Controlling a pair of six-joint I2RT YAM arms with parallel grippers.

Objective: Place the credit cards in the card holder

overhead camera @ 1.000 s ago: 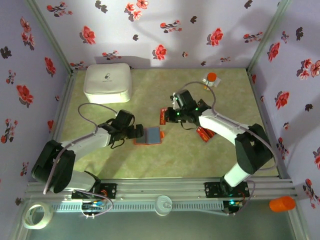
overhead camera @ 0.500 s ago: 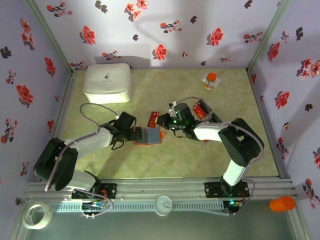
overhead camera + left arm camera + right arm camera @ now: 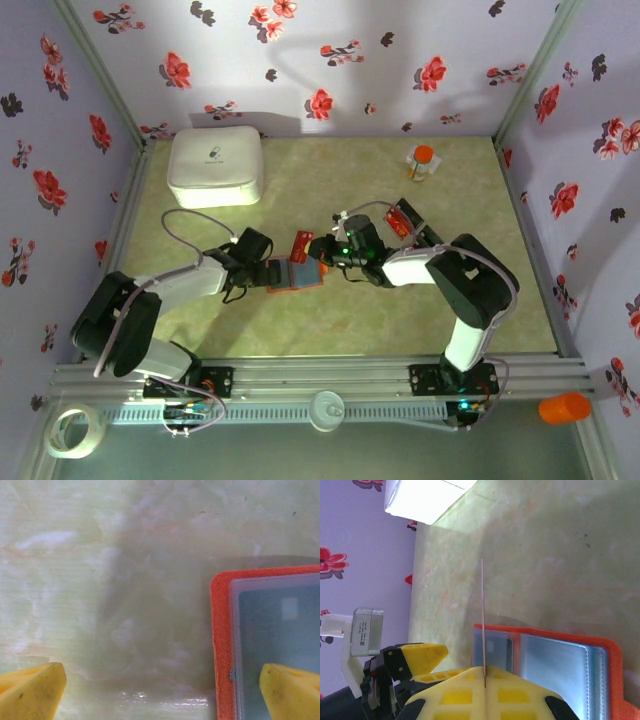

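**Top view.** The right gripper point(image 3: 314, 248) is closed on one red card point(image 3: 300, 243). It carries the card just above the far edge of the open card holder point(image 3: 297, 275). The holder lies flat near the middle of the table point(image 3: 330, 320), a little toward the near edge. The left gripper point(image 3: 265, 268) is spread to its widest and grasps nothing; it sits at the holder's left side. More red cards point(image 3: 403, 221) lie beside the right arm, toward the right edge.

**Left wrist view.** One yellow fingertip point(image 3: 292, 690) lies over the holder's blue-grey pocket and the other over bare table. Whether the first presses down cannot be told.

**Right wrist view.** The held card appears edge-on and upright, clamped at its lower end. The holder's pockets are just beside and below it.

**Step in hand (judged).** The card is about to be inserted.
- Tilt the card until its free edge runs parallel to a pocket mouth.
- Slide it in at a shallow angle while the left fingers pin the holder.
- Release only once the card is seated; a steep entry may bend the card or push the holder away.
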